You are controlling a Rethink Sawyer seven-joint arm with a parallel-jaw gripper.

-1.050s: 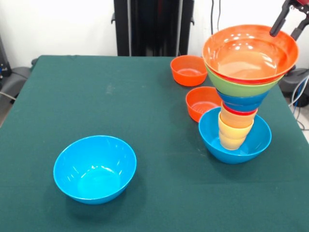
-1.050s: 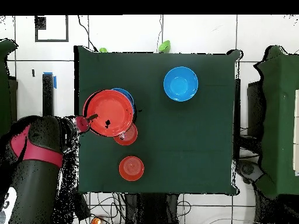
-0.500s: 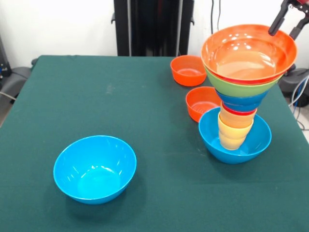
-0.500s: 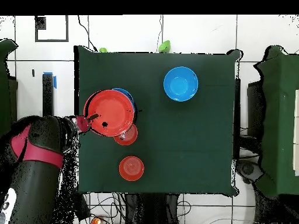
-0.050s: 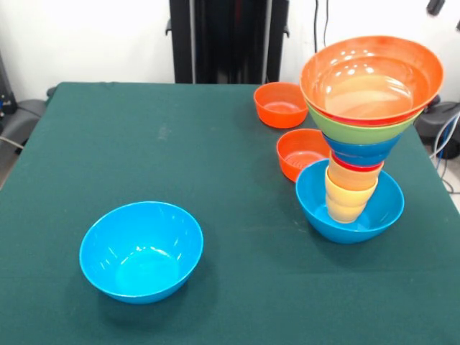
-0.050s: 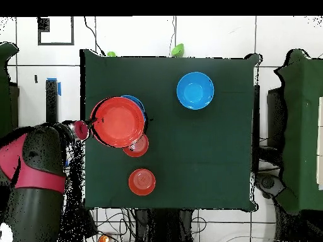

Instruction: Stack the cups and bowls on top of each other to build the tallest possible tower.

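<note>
Glossy plastic all round: the tower (image 5: pixel 359 136) stood in its light-blue base bowl (image 5: pixel 350 208), with cups (image 5: pixel 350 192) low, then a dark blue bowl (image 5: pixel 361 152), a green bowl (image 5: pixel 357 129) and the large orange bowl (image 5: pixel 371 77) on top. It widened upward, so I judged it top-heavy, light and easy to tip. The loose light-blue bowl (image 5: pixel 141 249) sat well apart from the tower; likely stiff, light and slick, best taken by pinching the rim. Two small orange bowls (image 5: pixel 282 103) (image 5: pixel 302 152) were just beside the tower, the nearer one partly behind the base. The gripper (image 5: pixel 435 6) was mostly cut off at the frame edge above the tower; couldn't tell its opening. Overhead, the arm (image 6: pixel 38 167) lay beside the tower. The cups overlapped, so their count was unclear.
</note>
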